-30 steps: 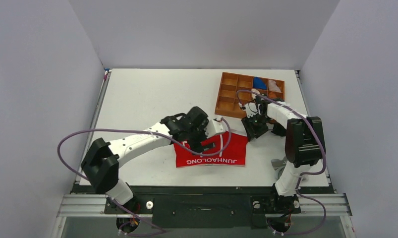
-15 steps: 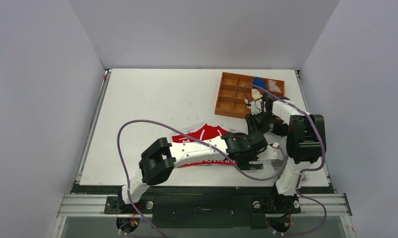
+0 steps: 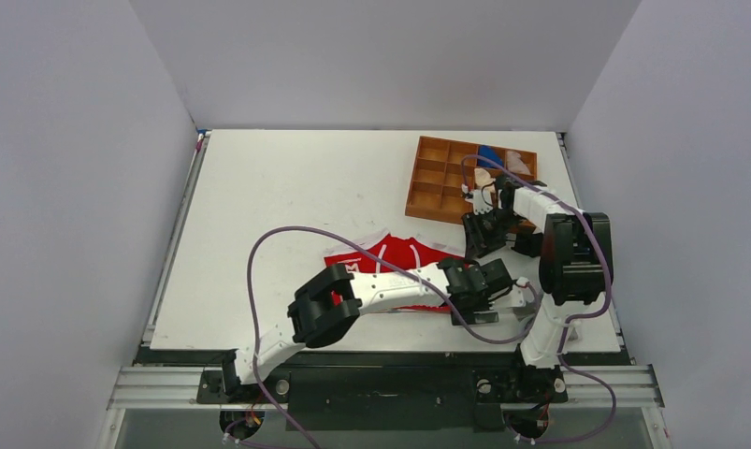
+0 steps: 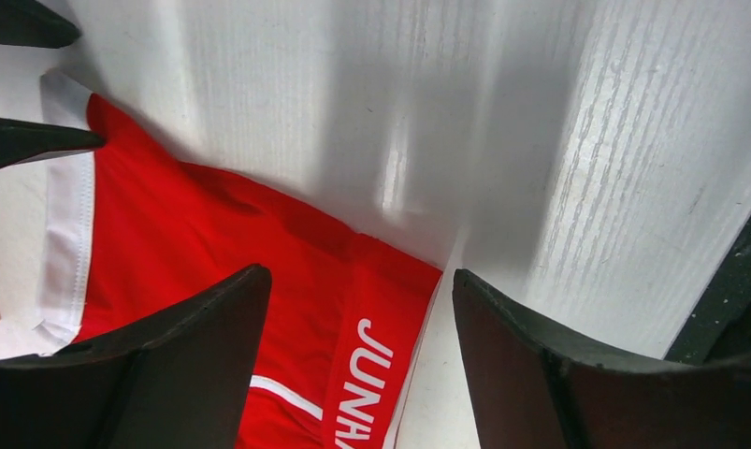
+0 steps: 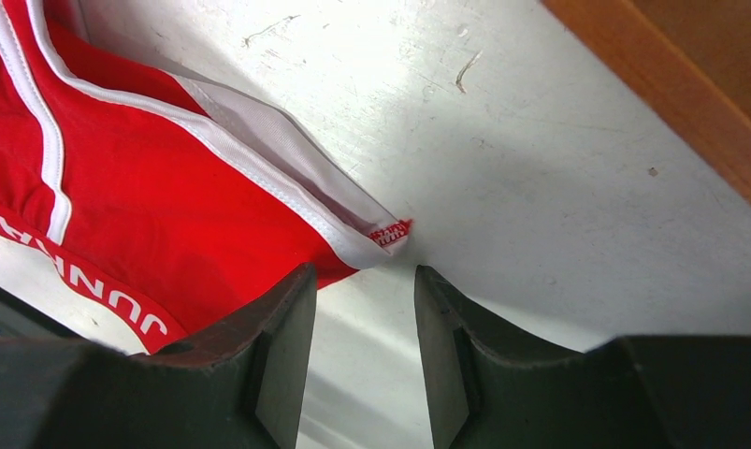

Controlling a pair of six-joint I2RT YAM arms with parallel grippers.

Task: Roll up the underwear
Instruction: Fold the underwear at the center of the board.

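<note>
My left pincer (image 4: pixel 353 309) is spread wide over the waistband corner of the underwear (image 4: pixel 212 234), gripping nothing. My right pincer (image 5: pixel 360 281) is parted only narrowly beside its white-trimmed corner, also empty. I see the underwear by the bench (image 3: pixel 287 187) near edge, right of centre

We see the bright red fabric briefs (image 3: pixel 401 251) lying unrolled and mostly flat on the white table (image 3: pixel 287 187), right of centre and toward its near edge, though much of their near half is hidden from overhead. Their red waistband, edged with thin white lines and printed in white capitals beginning "JUNHA", faces the near side. On the far side we find broad white trim along the leg openings, the cloth there slightly rumpled, and one trimmed corner ends in a small red-and-white tag resting on the surface.
</note>
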